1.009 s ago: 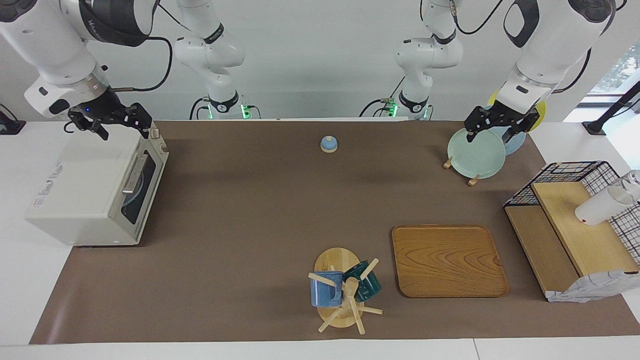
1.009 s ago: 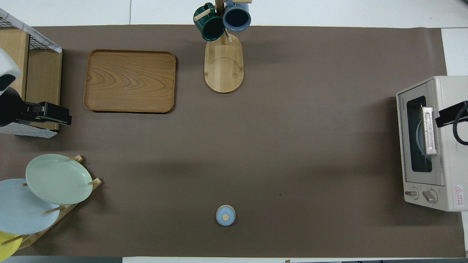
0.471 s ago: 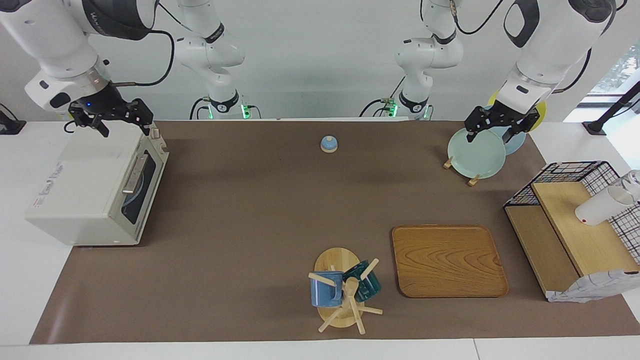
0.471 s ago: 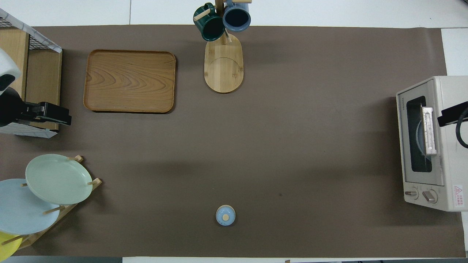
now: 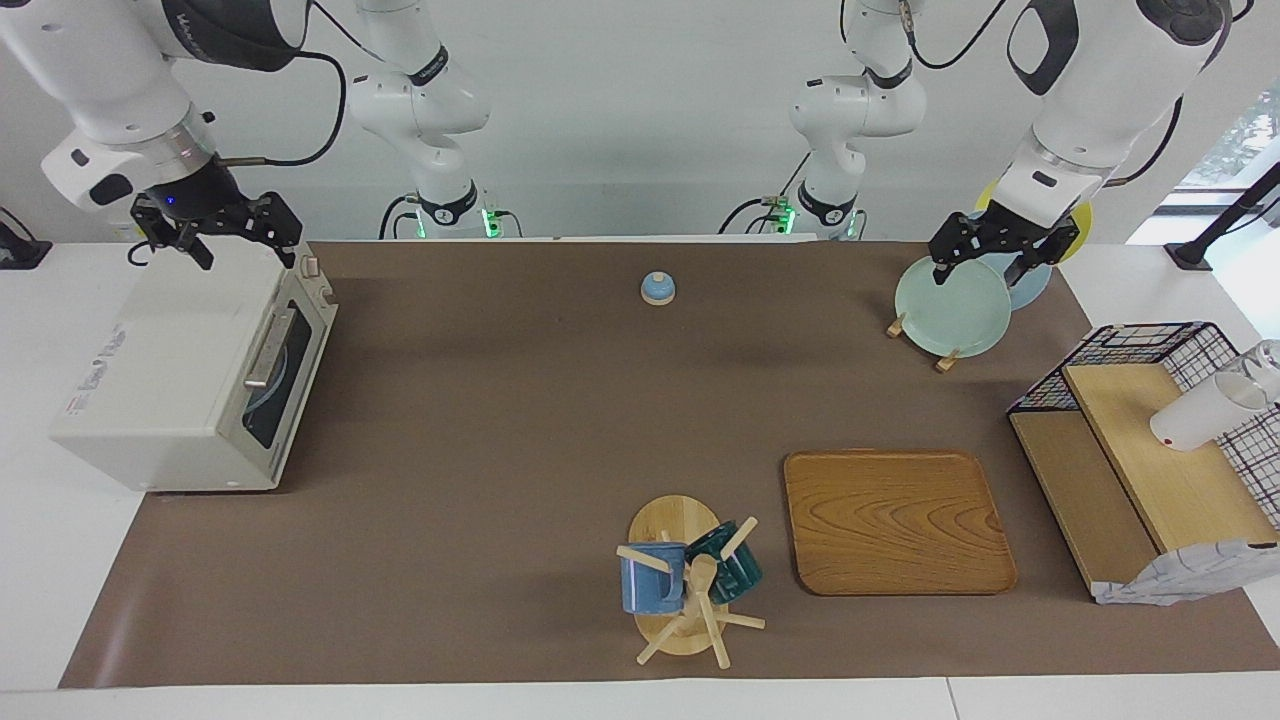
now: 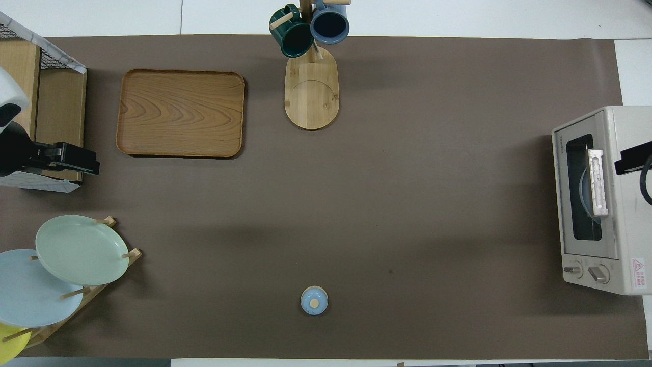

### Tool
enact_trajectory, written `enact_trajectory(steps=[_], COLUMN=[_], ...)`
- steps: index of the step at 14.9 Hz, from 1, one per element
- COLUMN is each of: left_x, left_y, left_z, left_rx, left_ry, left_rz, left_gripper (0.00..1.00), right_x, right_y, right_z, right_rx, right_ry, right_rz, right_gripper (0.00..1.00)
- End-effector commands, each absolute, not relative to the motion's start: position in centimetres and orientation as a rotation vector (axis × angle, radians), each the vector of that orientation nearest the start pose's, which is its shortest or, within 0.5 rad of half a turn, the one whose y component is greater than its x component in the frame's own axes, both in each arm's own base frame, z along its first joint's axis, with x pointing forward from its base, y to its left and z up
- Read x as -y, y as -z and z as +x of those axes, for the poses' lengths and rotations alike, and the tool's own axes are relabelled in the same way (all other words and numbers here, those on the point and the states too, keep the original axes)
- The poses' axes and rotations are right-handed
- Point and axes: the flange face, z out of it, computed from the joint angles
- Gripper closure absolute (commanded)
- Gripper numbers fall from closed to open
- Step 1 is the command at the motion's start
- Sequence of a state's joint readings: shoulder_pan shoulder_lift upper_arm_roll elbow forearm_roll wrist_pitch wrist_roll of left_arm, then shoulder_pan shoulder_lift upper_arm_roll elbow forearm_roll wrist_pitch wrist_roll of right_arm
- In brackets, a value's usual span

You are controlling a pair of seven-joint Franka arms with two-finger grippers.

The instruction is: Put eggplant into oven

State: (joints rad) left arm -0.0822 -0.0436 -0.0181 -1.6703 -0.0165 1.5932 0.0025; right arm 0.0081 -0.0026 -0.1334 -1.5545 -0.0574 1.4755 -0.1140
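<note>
The cream-white oven (image 5: 170, 370) stands at the right arm's end of the table with its glass door shut; it also shows in the overhead view (image 6: 591, 193). A pale blue curved shape shows through the door window. The eggplant is not in view. My right gripper (image 5: 247, 252) hangs open and empty over the oven's top, near the middle of its length; its edge shows in the overhead view (image 6: 631, 160). My left gripper (image 5: 980, 270) waits open and empty above the table between the plate rack and the wooden tray.
A plate rack with a green plate (image 5: 950, 305), a blue one and a yellow one stands at the left arm's end. There is also a wire rack with wooden shelves (image 5: 1150, 450), a wooden tray (image 5: 895, 520), a mug tree (image 5: 690, 590) and a small blue knob-topped lid (image 5: 657, 288).
My right gripper has risen a little over the oven's top. The left arm has not moved.
</note>
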Motion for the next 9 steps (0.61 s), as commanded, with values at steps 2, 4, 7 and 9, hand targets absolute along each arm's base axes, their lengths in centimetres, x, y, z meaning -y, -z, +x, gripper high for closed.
enact_trajectory(steps=[2,4,7,9], left_x=[5.34,5.34,5.33,5.34], left_y=[-60.83,-60.83,-60.83,-60.83], left_z=[53.41,53.41,53.41,53.41], left_rx=[-0.161,-0.161,-0.161,-0.161], left_ry=[-0.039,-0.039,-0.039,-0.039], left_rz=[-3.139,-3.139,-3.138,-3.139], left_gripper=[0.0,0.0,0.0,0.0], right_x=[7.11,6.91,6.84,6.94], right_y=[-62.54,-62.65,-62.51,-62.41], right_z=[53.66,53.89,53.96,54.08], right_rx=[-0.093,-0.124,-0.12,-0.12], right_ry=[-0.069,-0.047,-0.049,-0.035], right_rz=[-3.128,-3.125,-3.127,-3.128], right_gripper=[0.0,0.0,0.0,0.0])
